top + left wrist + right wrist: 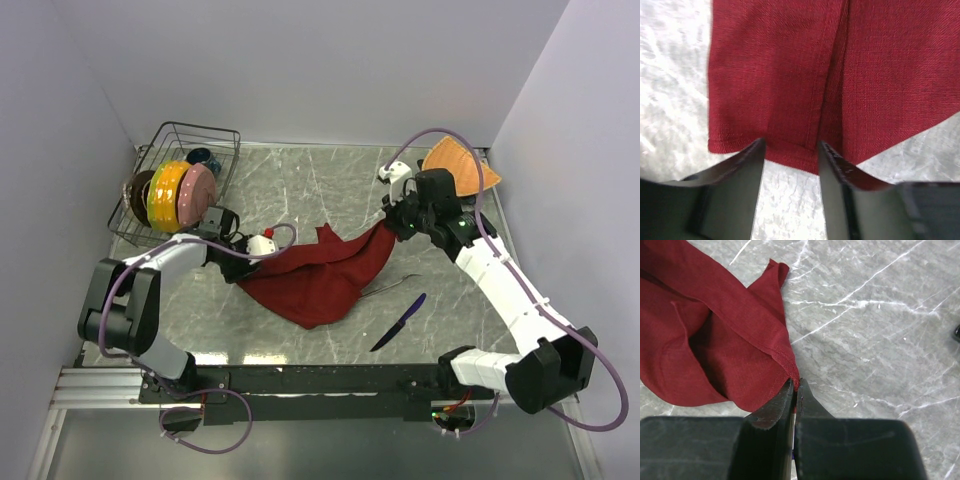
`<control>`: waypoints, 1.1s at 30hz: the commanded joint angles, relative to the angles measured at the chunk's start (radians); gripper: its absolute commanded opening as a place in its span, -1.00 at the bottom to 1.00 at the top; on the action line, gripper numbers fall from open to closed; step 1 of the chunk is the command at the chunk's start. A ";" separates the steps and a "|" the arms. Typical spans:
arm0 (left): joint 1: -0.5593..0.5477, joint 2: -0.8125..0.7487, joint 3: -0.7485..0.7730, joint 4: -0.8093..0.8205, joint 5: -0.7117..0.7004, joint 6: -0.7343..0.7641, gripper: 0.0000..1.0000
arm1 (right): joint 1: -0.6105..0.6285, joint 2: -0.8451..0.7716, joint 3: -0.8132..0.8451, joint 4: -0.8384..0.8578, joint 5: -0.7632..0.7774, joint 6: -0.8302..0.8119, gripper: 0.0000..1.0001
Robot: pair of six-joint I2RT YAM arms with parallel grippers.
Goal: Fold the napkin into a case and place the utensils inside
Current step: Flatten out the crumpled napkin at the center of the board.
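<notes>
The dark red napkin [318,272] lies crumpled across the middle of the marble table. My right gripper [390,226] is shut on the napkin's right corner [790,371] and holds it up off the table. My left gripper [240,262] is open at the napkin's left edge [785,150]; its jaws straddle a hemmed corner without pinching it. The blue-purple knife [399,322] lies on the table to the front right of the napkin. The silver fork [392,285] lies just past the knife, its left end under the napkin's edge.
A wire rack [152,222] at the back left holds coloured plates [180,194]. The orange fan-shaped mat [456,162] lies at the back right corner behind my right arm. White walls close in on three sides.
</notes>
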 commanded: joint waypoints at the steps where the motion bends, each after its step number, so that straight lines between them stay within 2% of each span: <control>1: -0.007 0.049 0.020 0.000 -0.001 0.025 -0.15 | -0.012 0.011 0.037 0.030 -0.018 0.013 -1.00; 11: -0.005 0.078 0.090 -0.063 0.009 0.040 -0.89 | -0.020 0.029 0.052 0.038 -0.023 0.017 -1.00; 13: -0.004 0.067 0.123 -0.085 0.026 0.034 -0.97 | -0.020 0.031 0.060 0.037 -0.019 0.016 -1.00; 18: 0.010 0.015 0.238 -0.204 0.088 -0.024 -0.98 | -0.048 0.038 0.089 0.037 -0.012 0.020 -1.00; 24: 0.057 0.022 0.590 -0.339 0.181 -0.202 -0.98 | -0.166 0.074 0.216 0.072 0.010 0.023 -1.00; 25: 0.061 0.033 0.697 -0.333 0.184 -0.230 -0.98 | -0.180 0.086 0.245 0.079 0.016 0.023 -1.00; 27: 0.073 0.085 0.812 -0.297 0.163 -0.343 -0.98 | -0.200 0.129 0.334 0.118 0.027 0.026 -1.00; 28: 0.079 0.113 0.944 -0.261 0.155 -0.421 -0.98 | -0.215 0.146 0.363 0.141 0.049 0.029 -1.00; 30: 0.091 0.217 1.095 -0.225 0.123 -0.497 -0.98 | -0.224 0.211 0.460 0.219 0.074 0.039 -1.00; 31: 0.096 0.255 1.246 -0.208 0.111 -0.558 -0.98 | -0.229 0.241 0.499 0.243 0.109 0.040 -1.00; 33: 0.102 0.364 1.392 -0.133 0.065 -0.610 -0.99 | -0.235 0.344 0.666 0.283 0.143 0.051 -1.00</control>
